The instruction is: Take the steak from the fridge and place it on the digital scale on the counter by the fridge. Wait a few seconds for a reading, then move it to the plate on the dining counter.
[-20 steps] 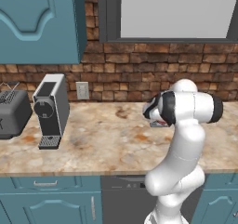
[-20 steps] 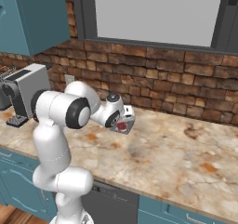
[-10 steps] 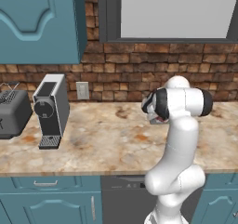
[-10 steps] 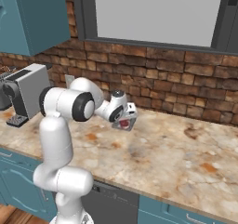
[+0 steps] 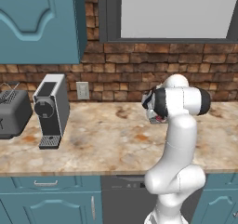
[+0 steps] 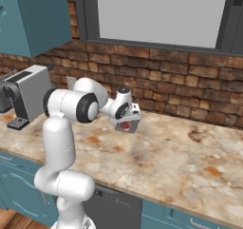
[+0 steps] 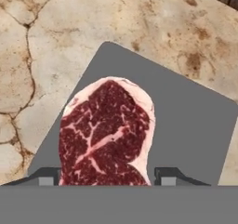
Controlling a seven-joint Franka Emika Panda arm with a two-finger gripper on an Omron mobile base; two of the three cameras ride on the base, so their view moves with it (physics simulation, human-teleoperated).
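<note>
The steak (image 7: 104, 130), a red slab with pale streaks, lies flat on the dark grey digital scale (image 7: 186, 121), which rests on the beige stone counter (image 7: 42, 42). My gripper (image 7: 107, 176) is down over the near end of the steak, one fingertip against each of its sides, shut on it. From the right base view the hand (image 6: 124, 110) points down at the scale (image 6: 131, 128) by the brick wall, with a bit of red steak (image 6: 125, 125) under it. In the left base view the gripper (image 5: 155, 117) is mostly hidden by my own arm.
A coffee machine (image 5: 50, 109) and a toaster (image 5: 11, 114) stand at the counter's left end, with a wall outlet (image 5: 82, 90) behind. A brick wall and a window rise behind the counter (image 6: 180, 157). A dishwasher panel (image 5: 123, 200) sits below.
The hand has shifted a little at the scale and the fingers have closed in on the steak's sides. The upper arm shifted slightly. The base has not moved.
</note>
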